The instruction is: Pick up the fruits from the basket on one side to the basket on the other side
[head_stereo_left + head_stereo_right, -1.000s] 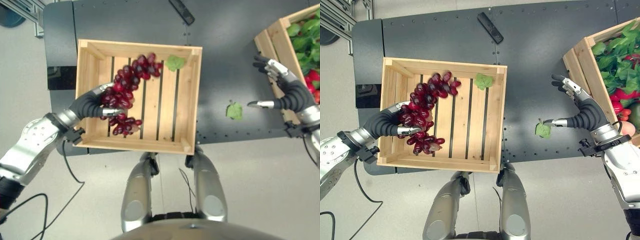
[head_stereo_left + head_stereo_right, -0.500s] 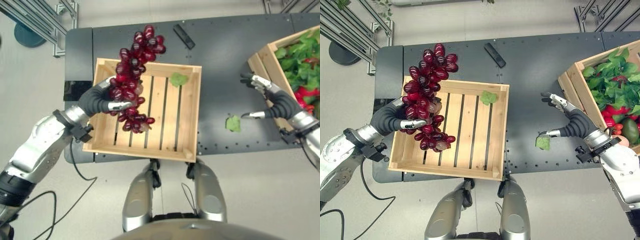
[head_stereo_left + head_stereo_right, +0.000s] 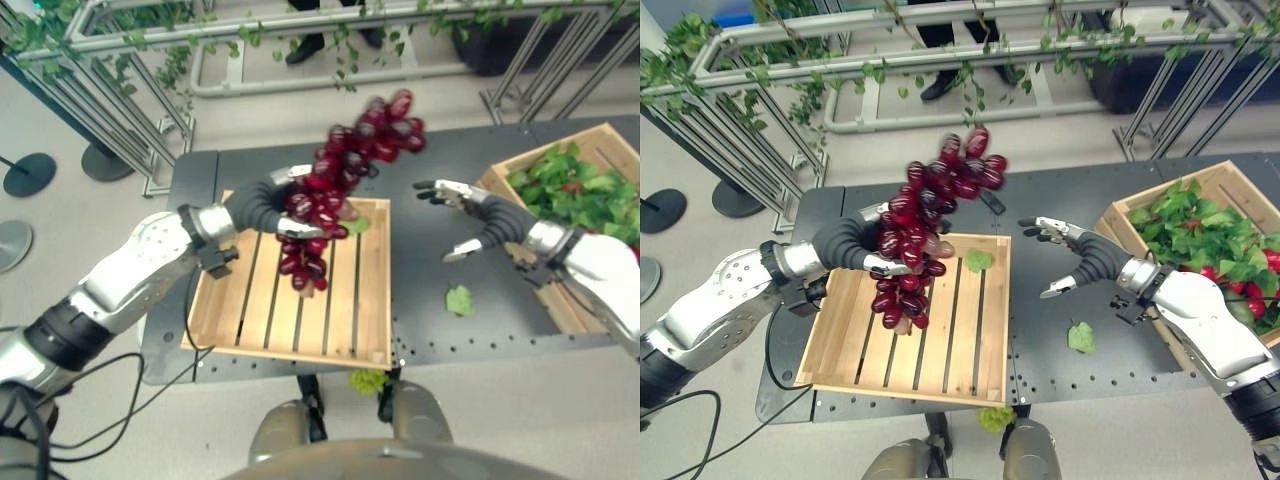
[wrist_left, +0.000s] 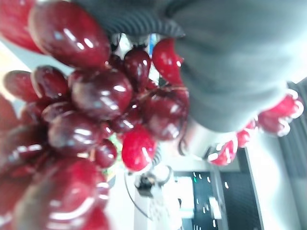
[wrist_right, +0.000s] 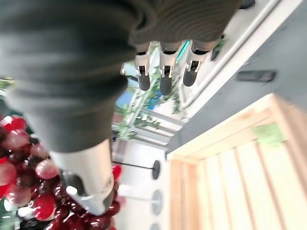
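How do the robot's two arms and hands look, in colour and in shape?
Both arms are silver-grey with rounded shells and black bands at the joints. The left hand and the right hand each have a dark ribbed cover over wrist and back, and silver fingers with dark tips.

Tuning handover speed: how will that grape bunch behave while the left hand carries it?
Likely floppy: the grape bunch droops on both sides of the left hand, one end above it, the other hanging over the wooden crate. It probably sways when moved. Single grapes may drop off, since the hand grips only the middle. The right hand is open nearby.
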Robot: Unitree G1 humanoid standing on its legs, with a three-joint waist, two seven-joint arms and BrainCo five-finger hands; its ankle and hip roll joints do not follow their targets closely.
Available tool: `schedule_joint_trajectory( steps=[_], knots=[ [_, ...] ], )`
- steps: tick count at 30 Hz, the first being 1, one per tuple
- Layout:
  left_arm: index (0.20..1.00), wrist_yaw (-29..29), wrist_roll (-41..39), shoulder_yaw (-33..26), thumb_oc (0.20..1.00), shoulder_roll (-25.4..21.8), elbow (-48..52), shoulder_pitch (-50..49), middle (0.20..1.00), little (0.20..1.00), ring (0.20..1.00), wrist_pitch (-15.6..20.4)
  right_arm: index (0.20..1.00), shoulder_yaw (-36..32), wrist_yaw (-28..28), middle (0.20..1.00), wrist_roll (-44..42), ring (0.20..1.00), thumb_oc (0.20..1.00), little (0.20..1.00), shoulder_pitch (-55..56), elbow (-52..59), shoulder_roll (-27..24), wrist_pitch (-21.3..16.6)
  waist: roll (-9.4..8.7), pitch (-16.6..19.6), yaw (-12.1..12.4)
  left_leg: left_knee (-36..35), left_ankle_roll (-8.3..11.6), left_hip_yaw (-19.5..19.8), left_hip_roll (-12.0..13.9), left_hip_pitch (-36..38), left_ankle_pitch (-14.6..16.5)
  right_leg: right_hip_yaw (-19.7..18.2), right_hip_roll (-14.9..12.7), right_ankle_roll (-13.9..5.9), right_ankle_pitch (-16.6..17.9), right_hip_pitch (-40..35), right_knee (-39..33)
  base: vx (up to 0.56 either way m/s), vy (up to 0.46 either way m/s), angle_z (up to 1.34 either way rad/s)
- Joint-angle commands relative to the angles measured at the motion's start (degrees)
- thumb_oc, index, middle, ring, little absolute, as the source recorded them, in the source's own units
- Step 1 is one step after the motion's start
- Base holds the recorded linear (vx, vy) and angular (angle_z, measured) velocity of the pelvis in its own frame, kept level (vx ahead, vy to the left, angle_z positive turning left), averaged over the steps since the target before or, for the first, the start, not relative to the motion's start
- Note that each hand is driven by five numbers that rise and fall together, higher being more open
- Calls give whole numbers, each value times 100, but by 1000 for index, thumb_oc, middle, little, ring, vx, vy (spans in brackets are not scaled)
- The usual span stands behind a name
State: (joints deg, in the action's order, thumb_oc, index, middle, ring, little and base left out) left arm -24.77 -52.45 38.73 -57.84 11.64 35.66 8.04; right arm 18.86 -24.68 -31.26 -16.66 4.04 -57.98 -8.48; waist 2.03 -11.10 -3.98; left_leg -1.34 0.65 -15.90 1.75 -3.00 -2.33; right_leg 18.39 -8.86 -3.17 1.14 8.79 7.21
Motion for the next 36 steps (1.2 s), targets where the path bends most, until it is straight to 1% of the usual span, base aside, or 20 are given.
schedule_joint_trajectory(
  steps=[1,2,4,5,6,7,8,10,12,13,14,16,17,19,20,27,30,36],
  knots=[
    [200,-28,6,-76,200,326,-145,500,200,200,200,347,1000,108,-90,1000,-1029,1000,1000,1000,-350,157,283,0,-217,269,-83,-19,220,-98,-257,354,310,152,104,-685,-36,-247,137,65,-16,-5],
    [200,-27,6,-66,200,326,-152,511,200,200,200,349,1000,108,-91,1000,-1032,1000,1000,1000,-353,151,286,-2,-221,264,-80,-22,221,-99,-257,360,310,151,105,-685,-35,-253,134,47,-14,-3],
    [200,-25,6,89,200,470,-203,614,200,200,200,336,1000,220,-164,1000,-1422,1000,1000,1000,-327,91,523,94,-231,356,-90,-62,228,-107,-257,452,314,140,134,-675,-47,-348,74,66,-22,-3],
    [200,-12,91,208,200,591,-247,700,200,200,200,344,1000,264,-148,1000,-1722,1000,1000,1000,-263,69,753,158,-239,439,-98,-99,233,-122,-252,533,316,137,169,-662,-68,-443,16,61,-22,-3],
    [200,-10,92,217,200,592,-251,707,200,200,200,346,1000,259,-149,1000,-1724,1000,1000,1000,-259,68,755,158,-243,435,-94,-103,234,-122,-252,539,315,137,170,-662,-67,-450,12,77,-32,-1],
    [200,1,189,265,200,657,-273,723,200,200,200,354,1000,243,-182,1000,-2006,1000,1000,1000,-120,75,1011,222,-238,502,-114,-131,239,-125,-253,609,316,145,194,-653,-80,-516,-25,42,-16,-1],
    [200,2,189,274,200,657,-273,727,200,200,200,355,1000,235,-182,1000,-2007,1000,1000,1000,-111,79,1013,224,-243,501,-110,-134,239,-124,-254,614,315,146,195,-653,-80,-521,-27,56,-22,-4],
    [200,-17,283,366,200,694,-298,820,200,200,200,347,1000,278,-263,1000,-2274,1000,1000,1000,-7,154,1246,285,-230,559,-131,-174,243,-125,-248,690,316,148,215,-647,-99,-585,-58,36,-14,-7],
    [200,-20,415,421,200,762,-393,821,200,200,200,350,1000,267,-281,1000,-2406,1000,1000,1000,128,232,1452,311,-224,630,-150,-213,250,-134,-252,763,316,134,245,-629,-114,-678,-115,45,-16,-5],
    [200,-20,415,422,200,762,-393,822,200,200,200,350,1000,266,-280,1000,-2406,1000,1000,1000,129,232,1452,311,-224,629,-150,-213,250,-134,-252,764,315,134,245,-629,-114,-679,-115,37,-23,-3],
    [200,-34,506,458,200,852,-484,841,200,200,200,335,1000,293,-280,1000,-2468,1000,1000,1000,200,253,1674,306,-215,663,-164,-237,255,-134,-240,789,309,141,268,-622,-127,-725,-150,0,0,0],
    [200,-49,491,444,200,890,-515,799,200,200,200,330,1000,275,-284,1000,-2491,1000,1000,1000,242,292,1718,313,-211,672,-169,-246,258,-140,-237,802,305,139,274,-619,-128,-746,-166,0,0,0],
    [200,-91,513,434,200,1011,-536,703,200,200,200,301,1000,247,-269,1000,-2553,1000,1000,1000,363,303,1923,311,-204,719,-185,-252,258,-142,-250,827,306,120,298,-613,-125,-788,-218,0,0,0],
    [200,-106,517,424,200,1042,-551,673,200,200,200,291,1000,250,-279,1000,-2580,1000,1000,1000,396,309,1990,315,-198,737,-187,-263,260,-148,-251,834,302,122,309,-612,-122,-809,-257,0,0,0],
    [200,-138,562,392,200,1139,-564,587,200,200,200,271,1000,248,-330,1000,-2705,1000,1000,1000,518,342,2195,355,-197,773,-198,-291,268,-150,-255,850,289,109,334,-606,-115,-856,-349,0,0,0],
    [200,-174,635,183,200,1225,-564,284,200,200,200,279,1000,47,-358,1000,-2741,1000,1000,1000,782,444,2345,286,-175,826,-218,-317,269,-163,-247,880,283,92,369,-591,-106,-919,-427,3,-3,0],
    [200,-186,650,-27,200,1232,-559,57,200,200,200,271,1000,-254,-345,1000,-2775,1000,1000,1000,891,538,2467,200,-162,829,-227,-320,261,-161,-242,900,288,104,373,-589,-119,-921,-383,0,0,0],
    [200,-202,677,-209,200,1256,-620,-155,200,200,200,239,1000,-631,-235,1000,-2788,1000,1000,1000,828,604,2552,8,-155,856,-220,-315,254,-143,-236,918,306,114,370,-595,-133,-920,-343,0,0,0]
  ],
)
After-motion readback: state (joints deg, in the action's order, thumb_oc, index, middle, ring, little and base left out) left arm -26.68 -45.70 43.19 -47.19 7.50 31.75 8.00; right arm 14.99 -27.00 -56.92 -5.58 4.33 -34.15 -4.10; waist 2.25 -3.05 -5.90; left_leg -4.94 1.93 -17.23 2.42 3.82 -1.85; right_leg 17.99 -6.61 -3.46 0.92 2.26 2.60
